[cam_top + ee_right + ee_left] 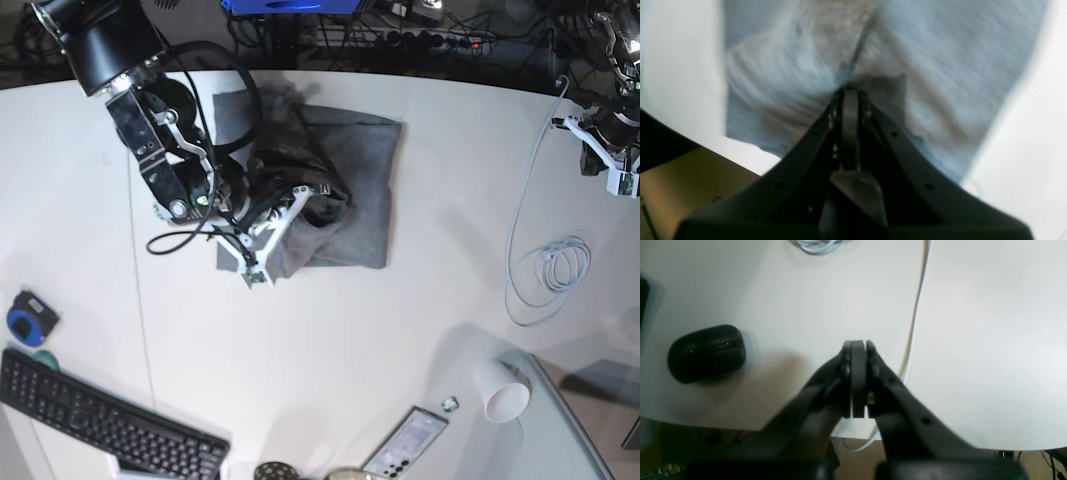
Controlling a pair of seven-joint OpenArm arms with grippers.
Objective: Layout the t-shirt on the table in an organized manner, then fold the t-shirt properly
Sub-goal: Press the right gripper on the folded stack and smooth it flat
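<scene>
The heather-grey t-shirt [350, 180] lies bunched and partly folded on the white table [330, 340], left of centre towards the far edge. My right gripper [328, 198] reaches into its middle from the left. In the right wrist view, which is blurred, that gripper [850, 90] is shut on a pinch of the t-shirt [940, 66], with creases running towards the tips. My left gripper [858, 343] is shut with nothing in it, above bare table [990, 340] near an edge. Its arm [610, 140] sits at the far right.
A white cable [545, 270] lies coiled at the right and shows as a strand [913, 323] in the left wrist view. A black rounded case [706, 353] sits beside the left gripper. Near the front are a keyboard [100, 425], paper cup [500, 390], phone [410, 442] and grey-glass panel [575, 430].
</scene>
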